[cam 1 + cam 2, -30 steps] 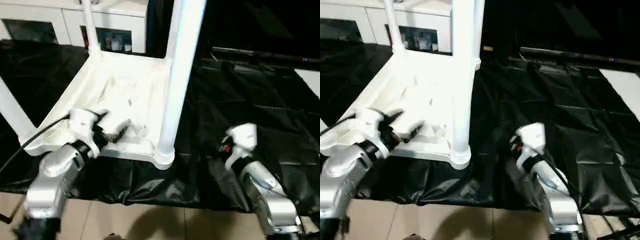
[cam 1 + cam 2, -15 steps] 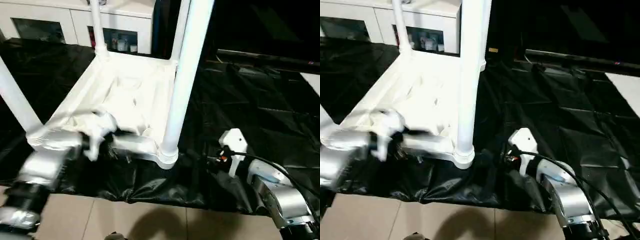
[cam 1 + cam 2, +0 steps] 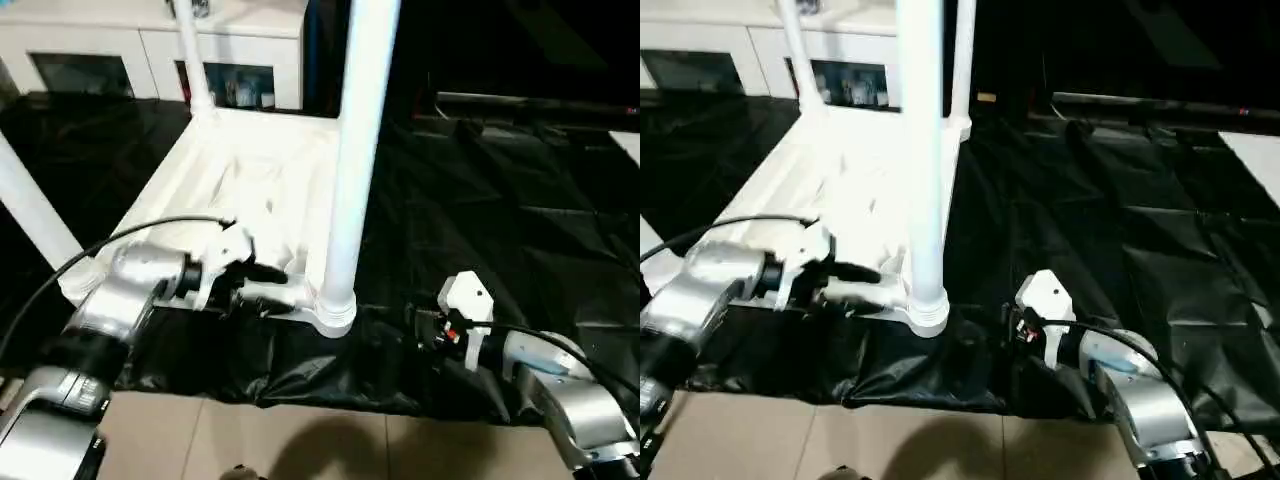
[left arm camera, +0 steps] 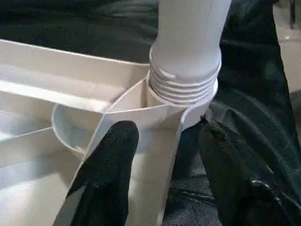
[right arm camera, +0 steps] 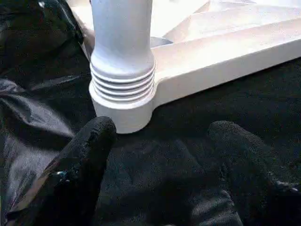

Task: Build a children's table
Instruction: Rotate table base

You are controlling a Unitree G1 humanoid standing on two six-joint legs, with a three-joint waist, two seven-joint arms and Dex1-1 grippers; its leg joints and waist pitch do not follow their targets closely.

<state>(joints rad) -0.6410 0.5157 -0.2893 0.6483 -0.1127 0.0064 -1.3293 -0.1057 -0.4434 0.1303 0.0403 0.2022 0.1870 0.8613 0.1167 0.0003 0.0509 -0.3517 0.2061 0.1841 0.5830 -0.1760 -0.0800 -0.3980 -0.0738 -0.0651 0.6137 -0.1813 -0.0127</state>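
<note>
The children's table (image 3: 250, 180) lies upside down on the black-covered work table, its white legs standing up. The near right leg (image 3: 355, 150) is screwed into the corner socket (image 3: 335, 310), threads showing (image 4: 186, 87). My left gripper (image 3: 262, 272) is at the near rim just left of that socket. In the left wrist view its fingers (image 4: 113, 155) straddle the rim wall, one inside and one outside, with a dark gap on the outer side. My right gripper (image 3: 425, 325) rests low on the black cover to the right of the socket, open with nothing in it, facing the leg base (image 5: 122, 61).
More legs rise at the far left (image 3: 190, 60) and left (image 3: 30, 210). A white cabinet (image 3: 100, 40) stands behind. The black cover (image 3: 500, 200) is creased and hangs over the front edge above the tiled floor (image 3: 300, 440). A black cable (image 3: 60, 280) arcs from my left forearm.
My left gripper has slid right along the near rim towards the corner socket, and its fingers have drawn closer together around the rim. The right gripper has settled lower, near the socket, still open.
</note>
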